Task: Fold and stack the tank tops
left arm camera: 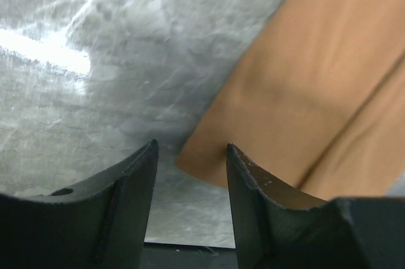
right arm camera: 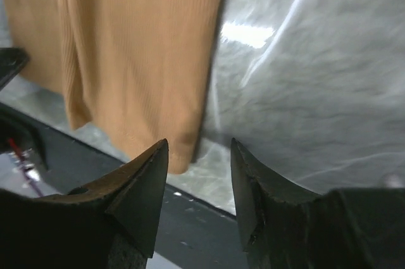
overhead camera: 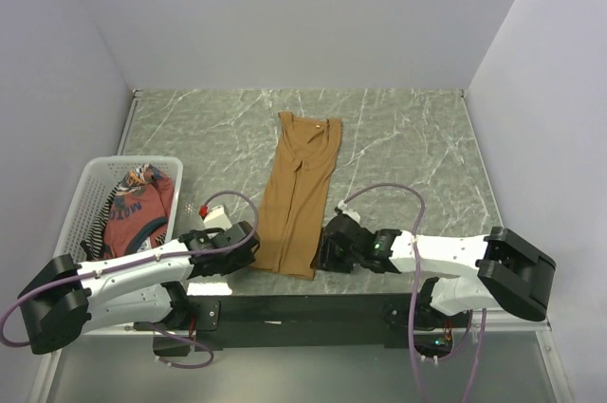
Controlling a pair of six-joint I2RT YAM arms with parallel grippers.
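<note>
Two robot arms reach in from the near edge of a grey-green marbled surface (overhead camera: 408,147). One plain tan-brown sleeveless cloth tank top (overhead camera: 302,194) lies flat near the middle of it, folded lengthwise into a long narrow strip. Its straps point to the far side and its hem lies nearest the arms.

The left gripper (overhead camera: 248,244) sits low at the near left corner of the hem. In the left wrist view its two black fingers (left arm camera: 136,180) stand apart, with the cloth corner just past their tips and nothing pinched.

The right gripper (overhead camera: 329,249) sits low at the near right corner of the hem. In the right wrist view its jaws also stand apart, with the hem corner lying by the gap and not clamped.

A white plastic mesh basket (overhead camera: 95,175) stands at the left edge of the surface, well apart from the tan top. Inside it lies a crumpled rust-red tank top with dark print (overhead camera: 142,218), and black-and-white striped cloth (overhead camera: 104,211) shows along its left side.
</note>
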